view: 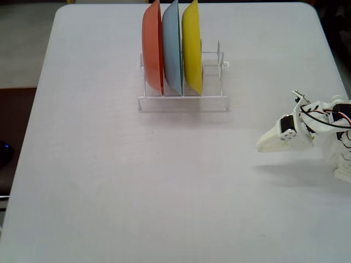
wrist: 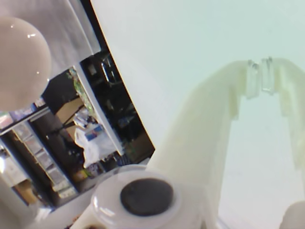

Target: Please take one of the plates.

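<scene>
Three plates stand on edge in a white wire rack [view: 182, 102] at the far middle of the table: an orange one [view: 152, 49], a light blue one [view: 171, 49] and a bright yellow one [view: 192, 49]. My gripper [view: 259, 147] rests low at the right side of the table, well in front of and to the right of the rack, pointing left. In the wrist view the gripper [wrist: 259, 80] is shut, its clear tips touching, with nothing between them. No plate is touched.
The rack's right-hand slots [view: 214, 63] hold nothing. A glossy round cream shape [wrist: 19, 62] fills the wrist view's top-left corner; I cannot tell what it is. The table edge and a cluttered room [wrist: 86, 138] lie beyond.
</scene>
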